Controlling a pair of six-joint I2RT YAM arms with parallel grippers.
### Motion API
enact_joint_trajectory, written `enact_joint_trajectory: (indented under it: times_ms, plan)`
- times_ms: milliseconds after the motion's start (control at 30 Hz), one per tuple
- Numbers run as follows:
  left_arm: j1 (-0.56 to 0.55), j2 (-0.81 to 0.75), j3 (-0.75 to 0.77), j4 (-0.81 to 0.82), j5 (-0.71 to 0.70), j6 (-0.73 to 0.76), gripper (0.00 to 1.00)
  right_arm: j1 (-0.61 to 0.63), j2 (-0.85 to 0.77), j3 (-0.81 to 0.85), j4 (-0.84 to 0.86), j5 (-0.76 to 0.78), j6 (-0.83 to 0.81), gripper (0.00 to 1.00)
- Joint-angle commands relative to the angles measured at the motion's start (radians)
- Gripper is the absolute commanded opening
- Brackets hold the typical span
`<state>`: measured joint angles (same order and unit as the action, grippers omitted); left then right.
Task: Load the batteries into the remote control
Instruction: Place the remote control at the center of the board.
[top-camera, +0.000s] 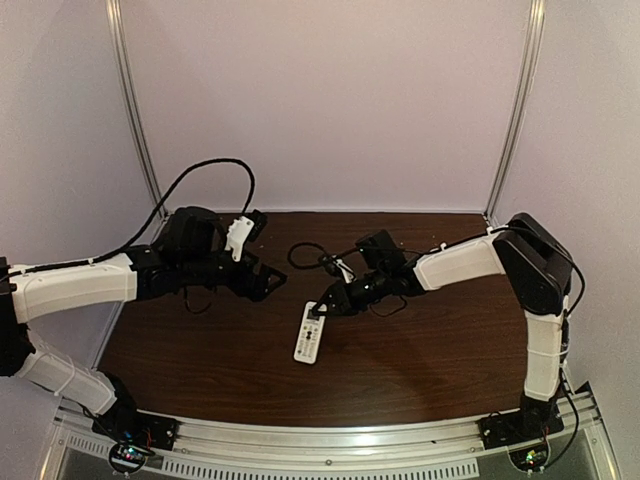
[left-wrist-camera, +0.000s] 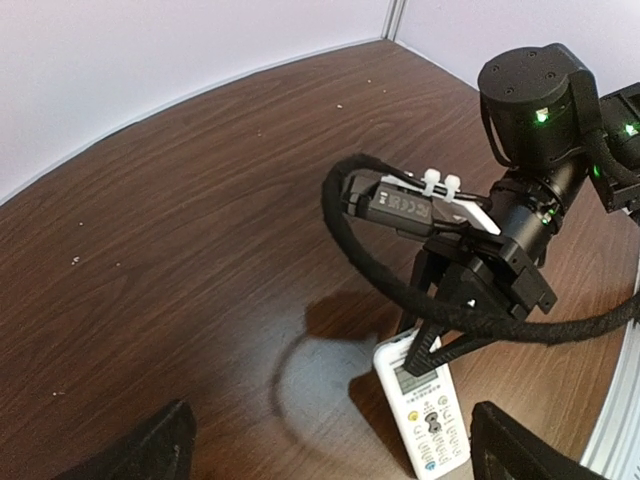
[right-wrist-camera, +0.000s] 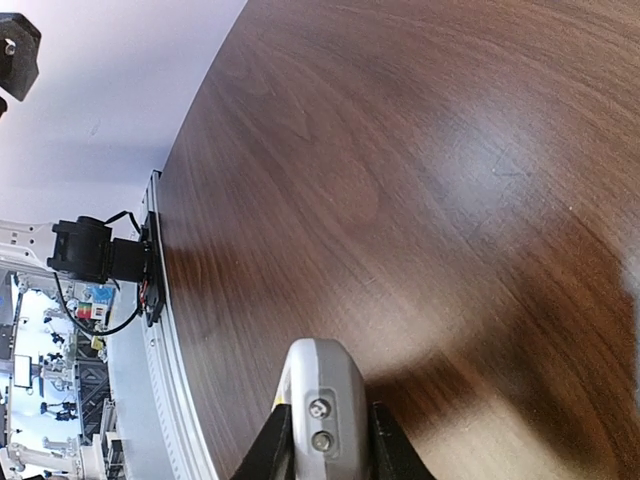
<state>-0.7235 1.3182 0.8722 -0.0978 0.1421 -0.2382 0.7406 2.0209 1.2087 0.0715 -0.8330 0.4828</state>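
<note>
**Item 1. The remote control** (top-camera: 308, 345) (left-wrist-camera: 430, 420) (right-wrist-camera: 318, 410). White, slim handset. It lies near the middle of the surface (top-camera: 200, 360), long axis running near to far, face up. Its small screen is at the far end, with buttons on the near half. The near end rests on the wood. Whether the far end is lifted cannot be told.

**Item 2. Right gripper** (top-camera: 322, 310) (left-wrist-camera: 430, 345) (right-wrist-camera: 322, 455). It reaches in from the right and points down over the remote's far end. The jaws stand one on each long side of that end and are closed against it, so the handset's pale rounded tip shows between the two dark fingers (right-wrist-camera: 270, 452) in the wrist view. The rest of the remote extends toward the near edge, outside the jaws.

**Item 3. Left gripper** (top-camera: 272, 282) (left-wrist-camera: 330, 450). It is left of and slightly farther back than the remote, apart from it, and faces it. The jaws are spread wide with nothing between them. One fingertip (left-wrist-camera: 150, 445) shows in each lower corner of its own view.

**Item 4. Surface.** Dark brown wood grain with a few pale specks.

**Item 5. Black cable** (left-wrist-camera: 340, 260). It loops out beside the right wrist and passes just above the remote's far end.

**Item 6. Metal rail** (top-camera: 330, 440). It runs along the near edge and carries both arm bases.
</note>
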Motion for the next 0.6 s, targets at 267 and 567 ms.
enact_joint_trajectory:
  times_ms: [267,567]
  plan:
    - [-0.002,-0.035,-0.03,0.047,-0.052,-0.042,0.97,-0.015,0.083,0.088,-0.147,0.158,-0.132,0.47]
    - [-0.001,-0.019,-0.015,0.024,-0.121,-0.068,0.97,-0.015,0.065,0.116,-0.196,0.285,-0.154,0.69]
